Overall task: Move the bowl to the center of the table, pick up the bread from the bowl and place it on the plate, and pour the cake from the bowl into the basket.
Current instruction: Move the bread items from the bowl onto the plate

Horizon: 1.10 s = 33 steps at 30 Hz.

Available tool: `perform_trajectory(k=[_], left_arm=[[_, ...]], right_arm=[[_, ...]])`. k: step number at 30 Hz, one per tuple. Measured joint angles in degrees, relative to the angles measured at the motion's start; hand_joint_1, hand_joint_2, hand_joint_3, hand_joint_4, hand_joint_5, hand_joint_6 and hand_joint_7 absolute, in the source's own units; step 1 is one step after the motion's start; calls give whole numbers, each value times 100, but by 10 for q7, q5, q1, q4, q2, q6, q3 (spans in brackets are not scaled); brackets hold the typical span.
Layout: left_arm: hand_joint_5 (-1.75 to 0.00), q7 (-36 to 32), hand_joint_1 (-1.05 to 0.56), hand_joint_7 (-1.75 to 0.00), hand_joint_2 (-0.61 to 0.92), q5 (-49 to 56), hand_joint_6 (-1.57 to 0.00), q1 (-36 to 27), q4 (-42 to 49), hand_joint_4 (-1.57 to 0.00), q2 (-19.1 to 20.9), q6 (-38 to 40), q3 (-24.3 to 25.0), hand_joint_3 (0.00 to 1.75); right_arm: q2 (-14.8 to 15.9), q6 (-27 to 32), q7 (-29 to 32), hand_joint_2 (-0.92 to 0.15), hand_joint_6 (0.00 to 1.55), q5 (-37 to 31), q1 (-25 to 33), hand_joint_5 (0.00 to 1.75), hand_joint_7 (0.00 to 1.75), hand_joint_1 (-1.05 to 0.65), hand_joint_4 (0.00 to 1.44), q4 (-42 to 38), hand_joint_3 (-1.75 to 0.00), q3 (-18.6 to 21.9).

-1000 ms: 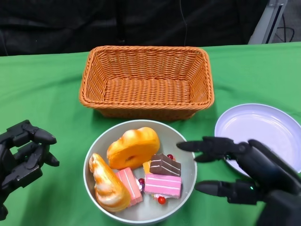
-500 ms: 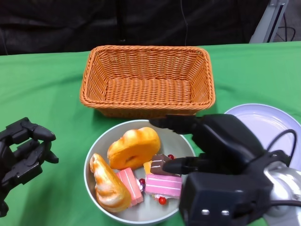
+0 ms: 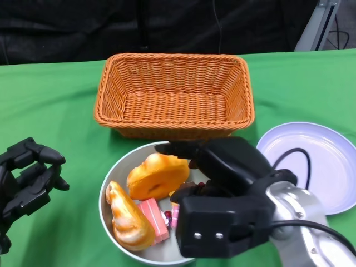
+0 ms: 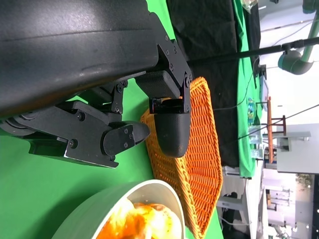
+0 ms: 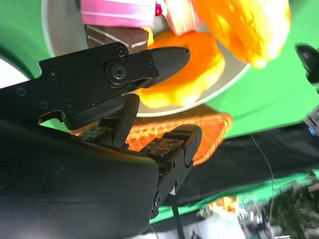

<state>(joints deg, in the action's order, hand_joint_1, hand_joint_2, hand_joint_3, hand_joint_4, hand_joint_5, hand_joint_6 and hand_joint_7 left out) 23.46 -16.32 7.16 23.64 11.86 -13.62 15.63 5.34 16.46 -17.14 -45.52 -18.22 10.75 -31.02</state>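
bowl [image 3: 119,167]: lower centre, before the basket [image 3: 173,94]
bread [image 3: 157,175]: inside bowl, beside cake [image 3: 153,218]
right hand [image 3: 222,167]: over bowl, fingers [image 3: 177,149] spread above bread, empty
left hand [image 3: 25,181]: lower left, fingers curled, empty
plate [image 3: 322,161]: right

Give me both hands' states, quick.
Left hand: holds nothing, fingers curled in, beside the bowl.
Right hand: open over the bowl, fingers spread above the round bread, not gripping it yet.
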Motion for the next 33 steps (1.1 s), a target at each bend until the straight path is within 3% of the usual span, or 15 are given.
perform_trajectory(k=[14, 24, 33], left_arm=[[-158, -2, -2, -122, 87, 1, -77, 3, 10, -69, 0, -9, 2, 55], [-158, -2, -2, -126, 83, 2, -74, 7, 20, -68, 0, -17, 2, 63], [-157, -1, -1, -127, 80, 2, -75, 10, 31, -70, 0, -34, 0, 68]], right_arm=[[-33, 24, 28, -92, 36, -97, -50, 51, 0, -70, 48, -87, -13, -56], [-52, 38, 31, -92, 41, -130, -76, 40, 2, -70, 59, -138, -13, -80], [-52, 36, 26, -92, 60, -148, -101, 48, 7, -65, 87, -171, -9, -101]])
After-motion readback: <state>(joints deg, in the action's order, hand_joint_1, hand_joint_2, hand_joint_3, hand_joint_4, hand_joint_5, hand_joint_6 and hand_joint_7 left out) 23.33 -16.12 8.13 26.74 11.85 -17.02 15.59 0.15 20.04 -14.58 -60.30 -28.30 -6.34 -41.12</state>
